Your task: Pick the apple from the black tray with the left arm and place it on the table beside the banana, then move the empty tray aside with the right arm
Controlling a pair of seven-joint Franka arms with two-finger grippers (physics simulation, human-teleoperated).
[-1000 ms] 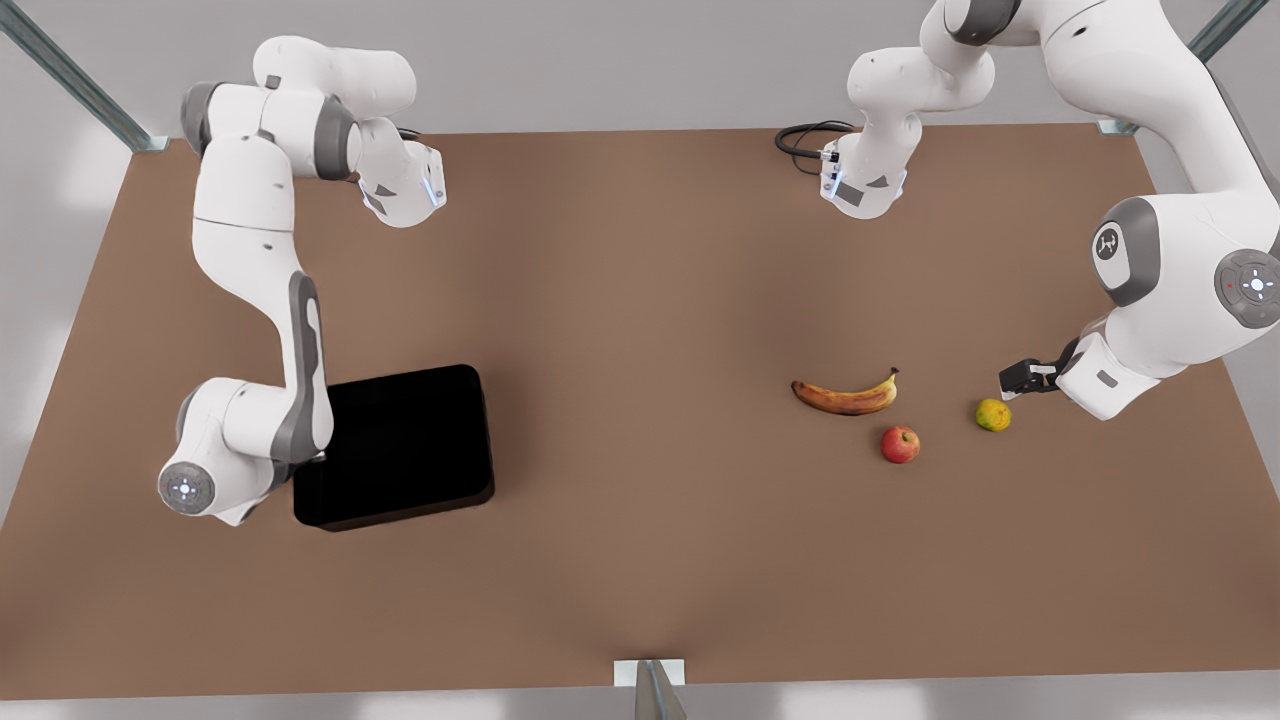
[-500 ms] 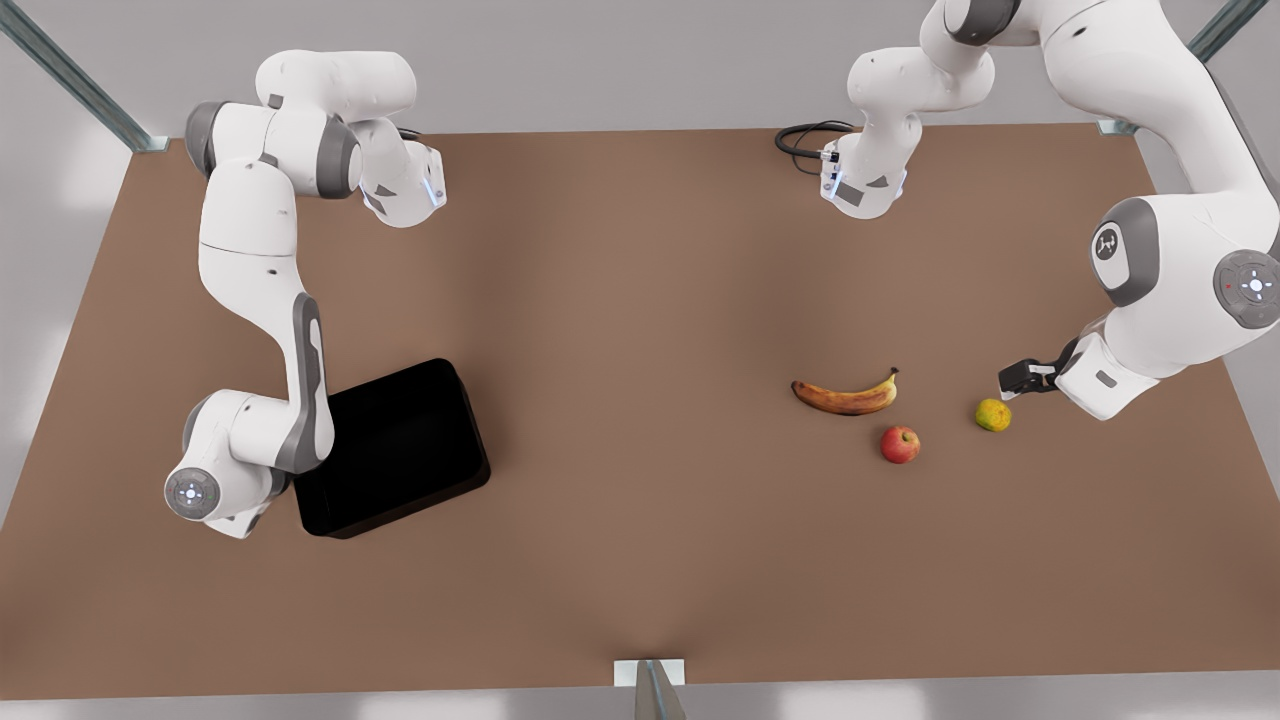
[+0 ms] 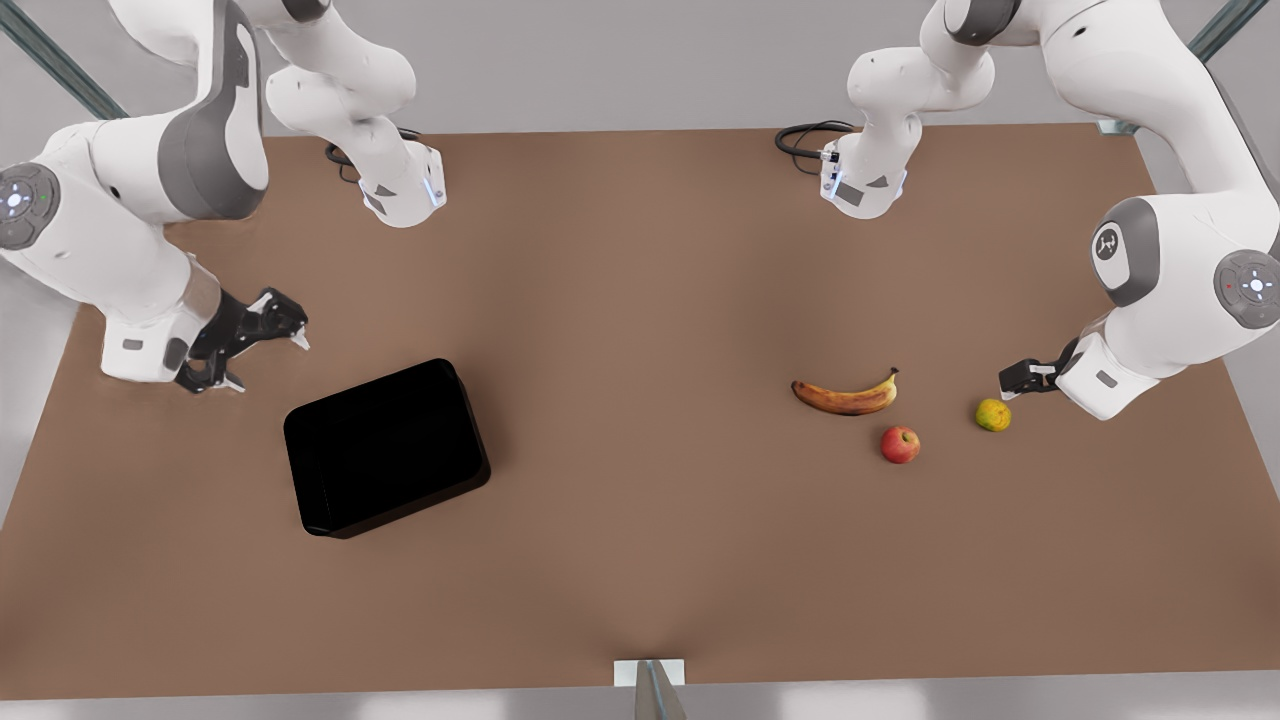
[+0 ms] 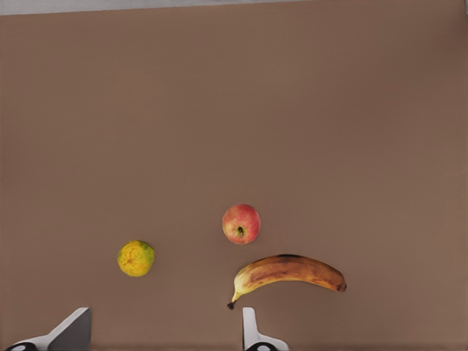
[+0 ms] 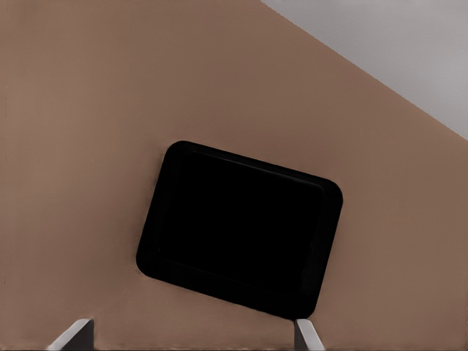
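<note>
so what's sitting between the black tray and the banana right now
Nothing: in the front view the stretch of table between the black tray and the banana is bare brown tabletop.

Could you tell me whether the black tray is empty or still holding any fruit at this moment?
Empty. The black tray shows only its dark floor, and the apple lies on the table beside the banana.
</note>
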